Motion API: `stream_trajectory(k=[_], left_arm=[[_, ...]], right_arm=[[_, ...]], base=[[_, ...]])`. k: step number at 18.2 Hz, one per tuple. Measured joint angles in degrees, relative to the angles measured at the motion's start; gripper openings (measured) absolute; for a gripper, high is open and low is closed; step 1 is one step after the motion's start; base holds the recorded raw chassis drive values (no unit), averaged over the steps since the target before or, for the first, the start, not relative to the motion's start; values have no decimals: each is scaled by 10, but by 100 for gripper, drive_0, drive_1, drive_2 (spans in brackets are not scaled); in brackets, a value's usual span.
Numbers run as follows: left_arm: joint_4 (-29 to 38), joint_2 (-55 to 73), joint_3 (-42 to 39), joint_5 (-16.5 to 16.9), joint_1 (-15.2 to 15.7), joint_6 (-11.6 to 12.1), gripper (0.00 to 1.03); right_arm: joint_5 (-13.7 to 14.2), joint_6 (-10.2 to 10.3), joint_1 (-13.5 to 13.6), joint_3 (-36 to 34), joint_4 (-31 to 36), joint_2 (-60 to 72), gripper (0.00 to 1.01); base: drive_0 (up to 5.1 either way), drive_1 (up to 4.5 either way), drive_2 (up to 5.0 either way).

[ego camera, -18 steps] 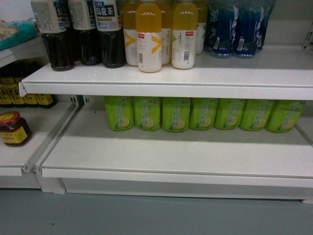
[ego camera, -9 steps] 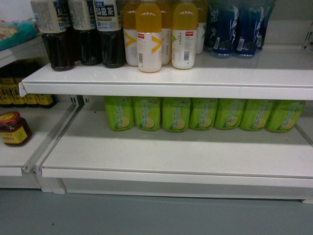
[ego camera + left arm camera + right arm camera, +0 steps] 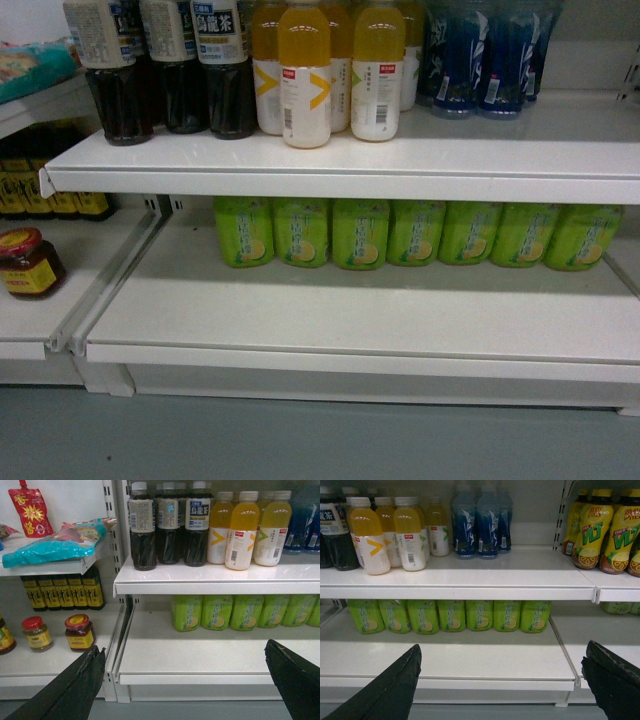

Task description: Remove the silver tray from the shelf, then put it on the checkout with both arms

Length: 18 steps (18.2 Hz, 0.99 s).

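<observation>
Silver tray: I cannot locate it in the head view or in either wrist view.

The shelf (image 3: 400, 150) fills the head view as two white boards, one above the other. The upper board carries dark tea bottles (image 3: 165, 70), yellow drink bottles (image 3: 305, 75) and blue bottles (image 3: 480, 60). A row of green packs (image 3: 300, 232) stands at the back of the lower board (image 3: 350, 310). A red-lidded jar (image 3: 28, 262) sits on the neighbouring bay to the left.

Neither arm shows in the head view. The left tool (image 3: 183, 647) faces the shelf squarely, released, with its black fingers (image 3: 75, 685) spread to the bottom corners of its wrist view, touching nothing. The right tool (image 3: 503, 645) takes the same pose, released and holding nothing, fingers (image 3: 390, 690) wide apart, in front of the lower board.
</observation>
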Motion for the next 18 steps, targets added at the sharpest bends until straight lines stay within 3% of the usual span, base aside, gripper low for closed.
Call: stream_trajectory(k=[18], left_arm=[[1,0,0,0,0,0,98]], right_arm=[[0,0,0,0,1,0,98]], base=[[0,0,0]])
